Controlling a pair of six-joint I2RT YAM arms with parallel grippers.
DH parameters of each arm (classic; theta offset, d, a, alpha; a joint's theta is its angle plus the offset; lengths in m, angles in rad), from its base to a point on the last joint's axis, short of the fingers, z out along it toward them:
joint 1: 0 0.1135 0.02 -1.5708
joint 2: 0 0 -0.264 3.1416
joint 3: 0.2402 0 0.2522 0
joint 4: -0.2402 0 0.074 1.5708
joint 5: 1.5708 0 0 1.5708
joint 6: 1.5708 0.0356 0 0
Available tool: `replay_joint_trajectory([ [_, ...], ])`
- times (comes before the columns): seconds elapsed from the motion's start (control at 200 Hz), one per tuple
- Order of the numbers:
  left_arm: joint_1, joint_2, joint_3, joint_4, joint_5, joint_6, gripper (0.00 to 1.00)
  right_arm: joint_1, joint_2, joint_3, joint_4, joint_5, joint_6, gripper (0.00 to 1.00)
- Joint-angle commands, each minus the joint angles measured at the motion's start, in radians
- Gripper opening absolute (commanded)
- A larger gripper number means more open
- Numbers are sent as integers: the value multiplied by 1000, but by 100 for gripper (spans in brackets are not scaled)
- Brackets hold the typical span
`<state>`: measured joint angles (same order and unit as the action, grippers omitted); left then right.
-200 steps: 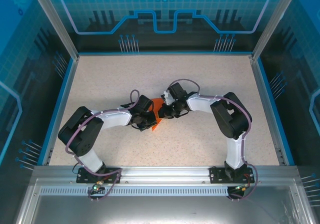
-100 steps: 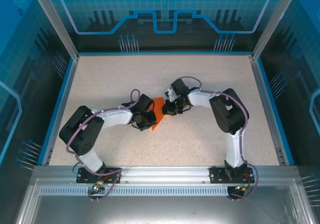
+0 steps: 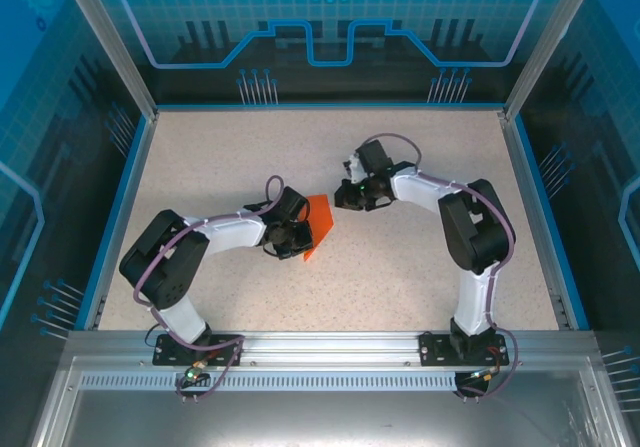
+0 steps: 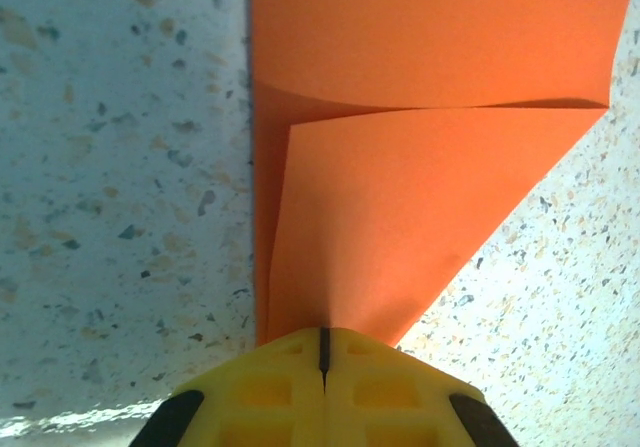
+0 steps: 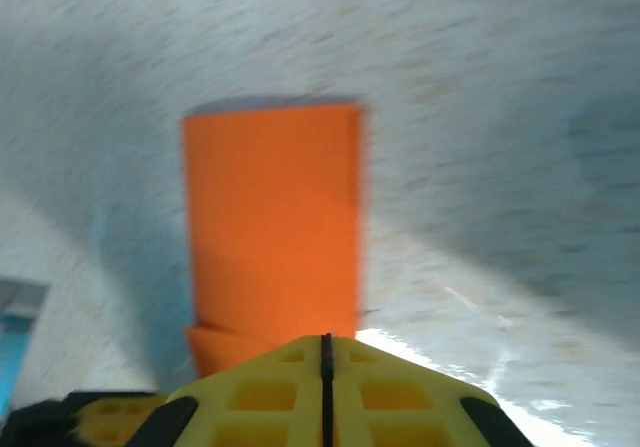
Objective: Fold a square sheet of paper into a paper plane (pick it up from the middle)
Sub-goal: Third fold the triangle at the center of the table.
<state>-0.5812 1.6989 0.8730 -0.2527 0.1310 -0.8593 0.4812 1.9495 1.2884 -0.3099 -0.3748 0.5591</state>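
Folded orange paper [image 3: 320,219] stays pinned under the closed left gripper [image 4: 322,347]. The right gripper [image 3: 343,198], closed too, just backed off it, so the crease looks pressed.

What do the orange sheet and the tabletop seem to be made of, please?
The orange sheet looks like thin matte paper: sharp creases, overlapping folded layers. The tabletop looks like pale laminate or stone composite with dark flecks; hard to say which.

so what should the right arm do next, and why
Probably lower the shut right gripper onto the orange paper and press its folded layers flat: one layer's edge throws a shadow as if lifted, while the shut left gripper seems to pin the narrow tip.
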Motion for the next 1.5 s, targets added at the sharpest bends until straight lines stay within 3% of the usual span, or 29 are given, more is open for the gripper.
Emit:
replay_joint_trajectory([
  [0.0,22,41,6,-27,-25,111,0,73,17,-29,3,-68,11,9],
  [0.17,46,32,-3,-1,-2,140,0,118,89,-16,34,-104,48,8],
  [0.47,47,-25,-6,58,60,109,0,111,172,-12,-22,-43,58,7],
  [0.815,48,-25,-80,302,178,-136,0,106,196,-38,-29,-30,83,7],
  [1.495,48,-36,-179,265,111,-174,0,105,218,-33,-51,-15,92,7],
])
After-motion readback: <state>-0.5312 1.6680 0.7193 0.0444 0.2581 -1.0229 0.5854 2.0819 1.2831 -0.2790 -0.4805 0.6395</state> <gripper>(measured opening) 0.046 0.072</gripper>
